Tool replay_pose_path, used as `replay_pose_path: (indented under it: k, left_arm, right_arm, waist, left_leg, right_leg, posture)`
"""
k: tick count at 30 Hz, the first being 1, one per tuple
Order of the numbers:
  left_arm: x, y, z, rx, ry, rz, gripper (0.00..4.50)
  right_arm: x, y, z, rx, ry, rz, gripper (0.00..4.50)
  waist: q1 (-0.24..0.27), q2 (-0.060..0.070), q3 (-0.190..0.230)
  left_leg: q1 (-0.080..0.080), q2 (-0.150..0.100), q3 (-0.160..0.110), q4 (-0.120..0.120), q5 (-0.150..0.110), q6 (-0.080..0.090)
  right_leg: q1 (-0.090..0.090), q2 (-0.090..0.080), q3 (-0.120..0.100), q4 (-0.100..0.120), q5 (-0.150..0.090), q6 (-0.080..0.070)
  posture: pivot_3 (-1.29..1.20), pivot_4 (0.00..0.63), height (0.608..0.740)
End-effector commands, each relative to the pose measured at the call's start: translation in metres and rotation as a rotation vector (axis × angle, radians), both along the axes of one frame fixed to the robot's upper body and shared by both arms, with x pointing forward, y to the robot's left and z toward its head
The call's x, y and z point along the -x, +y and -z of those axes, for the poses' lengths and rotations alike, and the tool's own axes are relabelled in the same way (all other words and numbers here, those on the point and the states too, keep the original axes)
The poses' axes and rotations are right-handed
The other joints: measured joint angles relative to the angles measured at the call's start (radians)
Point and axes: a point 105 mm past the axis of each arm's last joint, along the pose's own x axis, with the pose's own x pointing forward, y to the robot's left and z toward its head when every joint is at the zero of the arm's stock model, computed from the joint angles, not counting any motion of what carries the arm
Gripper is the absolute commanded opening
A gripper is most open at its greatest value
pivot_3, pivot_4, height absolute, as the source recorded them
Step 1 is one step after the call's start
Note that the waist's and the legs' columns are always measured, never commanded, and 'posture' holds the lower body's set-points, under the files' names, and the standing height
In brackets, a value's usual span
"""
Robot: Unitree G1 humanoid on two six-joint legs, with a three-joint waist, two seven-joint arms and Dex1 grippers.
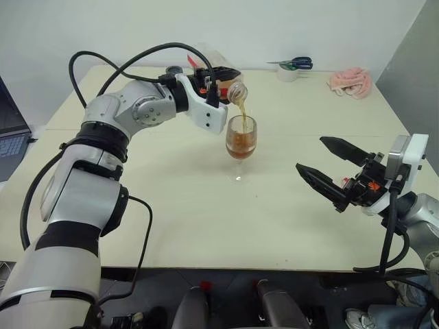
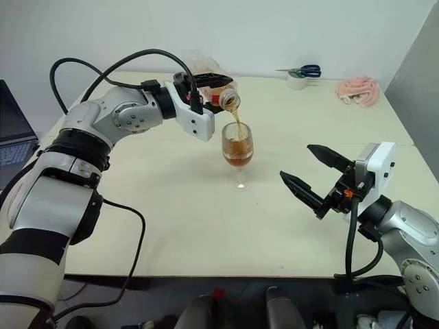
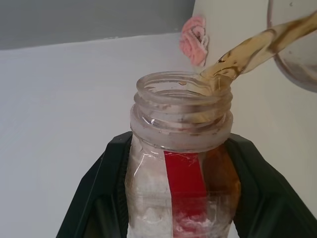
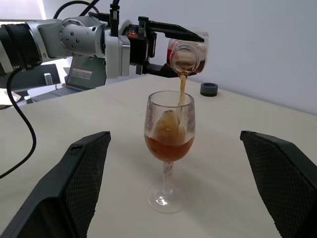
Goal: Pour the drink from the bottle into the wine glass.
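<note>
Left gripper [image 1: 218,83]: closed around the bottle [image 1: 230,85], tipped over the glass [image 1: 241,139].
Right gripper [image 1: 328,168]: fingers wide apart, holding nothing, near the glass.
Drink [image 4: 169,147]: streams from the bottle mouth into the glass.
Glass: upright on the table [image 1: 171,205].

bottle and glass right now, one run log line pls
phase: pouring | left gripper: shut on bottle, tipped over wine glass | drink: streaming in, glass partly filled | right gripper: open, empty, beside glass
</note>
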Motion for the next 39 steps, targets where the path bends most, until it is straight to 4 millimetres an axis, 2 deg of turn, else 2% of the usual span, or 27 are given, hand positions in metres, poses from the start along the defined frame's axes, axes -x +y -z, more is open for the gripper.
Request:
replay_pose_path:
  k: [1, 6, 11, 16, 22, 23, 26, 28, 32, 36, 39]
  left_arm:
    - [0.005, -0.002, -0.023, 0.029, -0.063, 0.021, 2.15]
    - [0.003, 0.000, -0.023, 0.091, -0.004, 0.016, 2.15]
    - [0.004, -0.001, -0.025, 0.243, 0.140, 0.041, 2.15]
    - [0.002, 0.010, -0.028, 0.391, 0.275, 0.043, 2.15]
    - [-0.005, 0.052, -0.039, 0.811, 0.484, 0.015, 2.15]
    - [-0.007, 0.065, -0.038, 0.902, 0.513, -0.009, 2.15]
    - [-0.011, 0.113, -0.023, 1.230, 0.588, -0.116, 2.15]
    - [-0.008, 0.134, -0.010, 1.362, 0.604, -0.185, 2.15]
    - [0.002, 0.176, 0.037, 1.553, 0.615, -0.337, 2.15]
    - [0.013, 0.183, 0.058, 1.614, 0.619, -0.399, 2.15]
    - [0.018, 0.182, 0.065, 1.634, 0.626, -0.417, 2.15]
  right_arm:
    - [0.006, 0.006, -0.010, 0.011, -0.058, -0.022, 4.50]
    - [0.005, 0.007, -0.011, 0.015, -0.062, -0.031, 4.50]
    - [0.004, 0.009, -0.014, 0.024, -0.074, -0.051, 4.50]
    - [0.001, 0.014, -0.025, 0.034, -0.108, -0.089, 4.50]
    - [-0.012, 0.028, -0.057, 0.047, -0.203, -0.139, 4.50]
    - [-0.019, 0.031, -0.062, 0.055, -0.205, -0.133, 4.50]
    - [-0.042, 0.051, -0.079, 0.121, -0.224, -0.128, 4.50]
    - [-0.047, 0.067, -0.086, 0.134, -0.238, -0.173, 4.50]
    - [-0.051, 0.104, -0.066, 0.249, -0.161, -0.296, 4.50]
    - [-0.051, 0.126, -0.065, 0.252, -0.140, -0.357, 4.50]
    - [-0.052, 0.131, -0.065, 0.254, -0.138, -0.372, 4.50]
  waist:
    - [0.000, 0.000, 0.000]
    - [0.000, 0.000, 0.000]
    - [0.000, 0.000, 0.000]
    - [-0.008, 0.000, 0.000]
    - [-0.015, 0.000, 0.000]
    - [-0.016, 0.000, 0.000]
    - [-0.031, 0.001, 0.000]
    - [-0.039, 0.001, 0.000]
    - [-0.034, 0.000, -0.001]
    - [-0.023, 0.000, 0.000]
    - [-0.001, -0.001, -0.002]
  left_leg:
    - [0.000, 0.000, 0.000, 0.000, 0.000, 0.000]
    - [0.000, 0.000, 0.000, 0.000, 0.000, 0.000]
    - [0.000, 0.000, 0.000, 0.000, 0.000, 0.000]
    - [0.002, 0.000, 0.001, 0.000, 0.000, 0.000]
    - [0.006, 0.000, 0.003, 0.000, 0.000, 0.000]
    - [0.006, 0.000, 0.003, 0.000, 0.000, 0.000]
    - [0.007, 0.001, 0.003, 0.000, 0.000, 0.000]
    - [0.008, 0.002, 0.003, 0.000, 0.000, 0.000]
    - [0.007, 0.003, -0.001, 0.000, 0.000, 0.000]
    - [0.006, 0.001, -0.002, 0.001, 0.000, 0.000]
    - [0.005, 0.000, -0.003, 0.002, 0.000, 0.000]
  right_leg:
    - [0.000, 0.000, 0.000, 0.000, 0.000, 0.000]
    - [0.000, 0.000, 0.000, 0.000, 0.000, 0.000]
    - [0.000, 0.000, 0.000, 0.001, 0.000, 0.000]
    - [0.000, 0.000, 0.001, 0.005, 0.000, 0.000]
    - [0.000, 0.001, 0.003, 0.010, 0.000, 0.000]
    - [0.000, 0.001, 0.003, 0.010, 0.000, 0.000]
    - [0.000, 0.001, 0.004, 0.012, 0.000, -0.001]
    - [-0.001, 0.001, 0.004, 0.013, -0.001, -0.001]
    - [-0.001, 0.002, -0.001, 0.013, -0.002, -0.004]
    - [-0.001, -0.001, -0.003, 0.014, -0.002, -0.004]
    - [0.000, -0.003, -0.005, 0.013, -0.002, -0.004]
  posture:
    - [0.00, 0.150, 0.740]
    - [0.00, 0.150, 0.740]
    - [0.00, 0.150, 0.740]
    - [0.00, 0.150, 0.740]
    - [0.00, 0.150, 0.740]
    - [0.00, 0.150, 0.740]
    - [0.00, 0.150, 0.740]
    - [0.00, 0.150, 0.740]
    - [0.00, 0.150, 0.740]
    - [0.00, 0.150, 0.740]
    - [0.00, 0.150, 0.740]
